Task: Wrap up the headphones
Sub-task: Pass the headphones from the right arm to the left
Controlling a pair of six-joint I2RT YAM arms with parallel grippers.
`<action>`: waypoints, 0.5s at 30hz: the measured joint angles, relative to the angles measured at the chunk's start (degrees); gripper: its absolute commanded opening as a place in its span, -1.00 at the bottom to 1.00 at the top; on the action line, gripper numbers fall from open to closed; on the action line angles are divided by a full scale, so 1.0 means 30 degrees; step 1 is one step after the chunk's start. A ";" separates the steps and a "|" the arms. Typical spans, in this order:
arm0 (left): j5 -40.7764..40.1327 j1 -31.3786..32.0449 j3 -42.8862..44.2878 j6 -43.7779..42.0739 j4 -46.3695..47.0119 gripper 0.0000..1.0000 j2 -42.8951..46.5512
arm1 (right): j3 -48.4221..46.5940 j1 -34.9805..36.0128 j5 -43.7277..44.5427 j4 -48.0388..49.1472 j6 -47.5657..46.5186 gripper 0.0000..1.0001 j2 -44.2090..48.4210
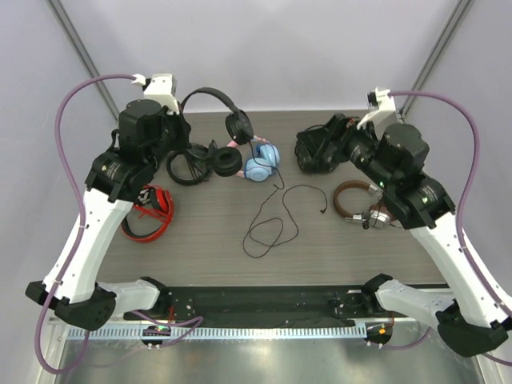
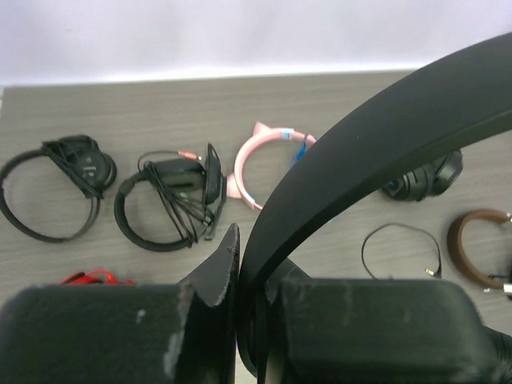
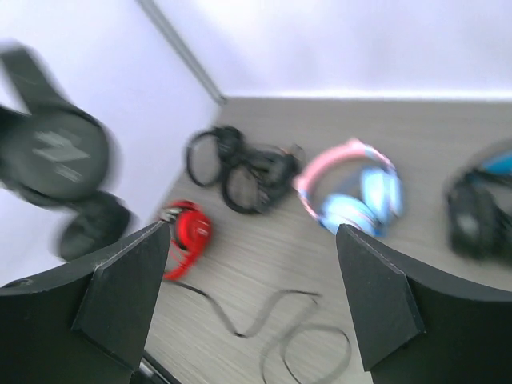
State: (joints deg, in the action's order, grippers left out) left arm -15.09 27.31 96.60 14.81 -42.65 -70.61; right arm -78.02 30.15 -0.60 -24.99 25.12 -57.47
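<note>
I am pinching the headphones (image 1: 238, 126) with my left gripper (image 2: 244, 264) at 11 o'clock; my right gripper (image 3: 252, 240) is hanging spread.

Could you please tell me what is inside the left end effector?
The thin black headband of the headphones is clamped in the left end effector. The band's stretch deep in the grip is covered, and its earcups are out of the wrist view.

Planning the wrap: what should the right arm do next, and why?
Probably bring the right gripper down to the cable: its jaws are open and empty, the left gripper is shut on the headphones at the headband, and the cable lies in loose loops on the table.
</note>
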 measured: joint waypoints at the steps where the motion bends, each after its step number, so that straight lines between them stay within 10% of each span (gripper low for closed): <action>1: 0.0117 0.0000 -0.0102 0.0015 -0.0080 -1.00 -0.0087 | -0.0597 0.0044 -0.0495 0.0415 0.0117 0.82 -0.0452; 15: 0.0612 0.0000 -0.2827 0.1144 -0.1260 -0.99 -0.0889 | -0.2120 0.5690 0.2244 -0.0743 -0.2004 0.81 -0.3228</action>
State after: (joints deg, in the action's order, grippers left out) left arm -13.26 27.31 88.12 18.24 -46.44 -73.28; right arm -84.38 47.22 6.13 -27.22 19.11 -67.16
